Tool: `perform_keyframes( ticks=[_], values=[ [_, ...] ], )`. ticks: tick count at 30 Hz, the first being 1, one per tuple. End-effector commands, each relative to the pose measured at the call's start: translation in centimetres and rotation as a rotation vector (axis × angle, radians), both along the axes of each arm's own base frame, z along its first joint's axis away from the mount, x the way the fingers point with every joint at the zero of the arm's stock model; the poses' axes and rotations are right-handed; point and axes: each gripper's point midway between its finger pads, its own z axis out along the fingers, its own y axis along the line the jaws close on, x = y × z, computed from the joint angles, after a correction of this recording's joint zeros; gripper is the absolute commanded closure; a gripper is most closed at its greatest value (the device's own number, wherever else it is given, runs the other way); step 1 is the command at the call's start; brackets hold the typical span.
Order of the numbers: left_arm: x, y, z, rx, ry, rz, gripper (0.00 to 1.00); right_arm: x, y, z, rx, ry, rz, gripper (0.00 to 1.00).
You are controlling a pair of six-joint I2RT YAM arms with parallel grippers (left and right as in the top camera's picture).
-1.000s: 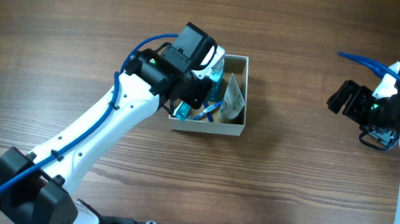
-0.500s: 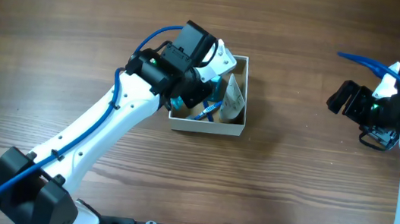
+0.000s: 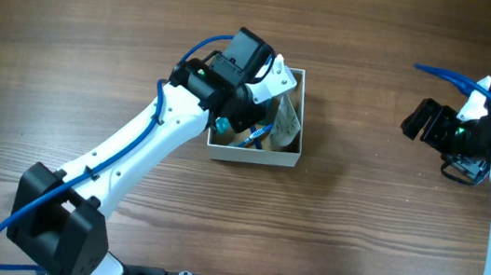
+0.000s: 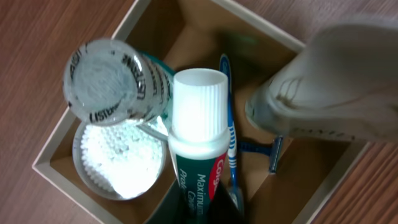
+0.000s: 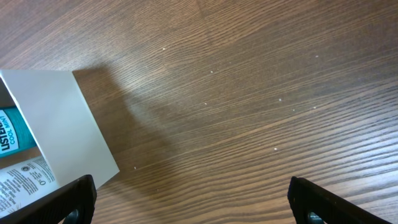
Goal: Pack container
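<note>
Container (image 3: 253,154) sits mid-table, holding mouthwash (image 4: 106,81), toothpaste, swab jar (image 4: 118,158), toothbrush (image 4: 231,146) and razor (image 4: 273,158); left gripper (image 3: 247,108) above it, empty and barely open; right gripper (image 3: 421,122) spread wide, well apart over bare table (image 3: 358,217).

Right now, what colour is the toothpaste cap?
The toothpaste cap is white, with ribbed sides; it shows best in the left wrist view.

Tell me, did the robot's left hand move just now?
Yes. In the overhead view the left gripper has shifted toward the picture's right and slightly up, further over the container, which sits in the same spot.
</note>
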Motion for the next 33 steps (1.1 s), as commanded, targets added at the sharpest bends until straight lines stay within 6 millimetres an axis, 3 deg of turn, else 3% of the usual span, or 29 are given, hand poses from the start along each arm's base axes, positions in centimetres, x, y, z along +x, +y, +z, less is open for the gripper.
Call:
perform_keyframes(
  ticks=[1, 3, 8, 12, 16, 18, 19, 20, 22, 23, 26, 30, 33],
  values=[
    [-0.2, -0.8, 0.2, -0.020, 0.000, -0.033, 0.44, 0.0, 0.2, -0.2, 0.020, 0.008, -0.005, 0.00],
    [-0.3, -0.8, 0.2, -0.020, 0.000, -0.033, 0.25, 0.0, 0.2, -0.2, 0.020, 0.008, -0.005, 0.00],
    [-0.2, -0.8, 0.6, -0.053, 0.016, 0.039, 0.21, 0.0, 0.2, -0.2, 0.017, 0.007, 0.004, 0.00],
    [-0.5, 0.3, 2.5, -0.072, -0.003, 0.134, 0.21, 0.1, 0.2, -0.2, 0.010, 0.005, 0.023, 0.00],
    [0.5, 3.7, 6.6, -0.083, -0.133, 0.335, 0.17, 0.7, 1.0, 0.0, -0.004, -0.026, 0.086, 0.02],
    [1.3, 6.7, 9.2, -0.165, -0.165, 0.484, 0.09, 1.8, 3.3, 0.7, -0.032, -0.077, 0.213, 0.02],
    [1.6, 7.9, 9.7, -0.189, -0.169, 0.543, 0.00, 2.2, 4.2, 0.9, -0.050, -0.095, 0.255, 0.02],
    [2.2, 9.5, 10.1, -0.218, -0.169, 0.624, 0.00, 2.7, 5.1, 1.1, -0.069, -0.119, 0.297, 0.01],
    [3.0, 12.0, 10.2, -0.254, -0.156, 0.740, 0.00, 3.7, 6.4, 1.4, -0.108, -0.160, 0.349, 0.00],
    [3.7, 14.4, 9.7, -0.298, -0.116, 0.861, 0.00, 5.1, 7.7, 1.8, -0.141, -0.215, 0.386, 0.00],
    [4.4, 17.2, 8.4, -0.369, -0.037, 1.033, 0.00, 7.2, 9.5, 2.4, -0.143, -0.295, 0.423, 0.00],
    [5.1, 20.0, 7.2, -0.394, -0.001, 1.173, 0.00, 9.5, 9.9, 3.8, -0.155, -0.404, 0.419, 0.00],
    [5.0, 20.7, 7.0, -0.376, -0.003, 1.181, 0.00, 9.2, 10.3, 3.9, -0.174, -0.413, 0.507, 0.00]
  ],
)
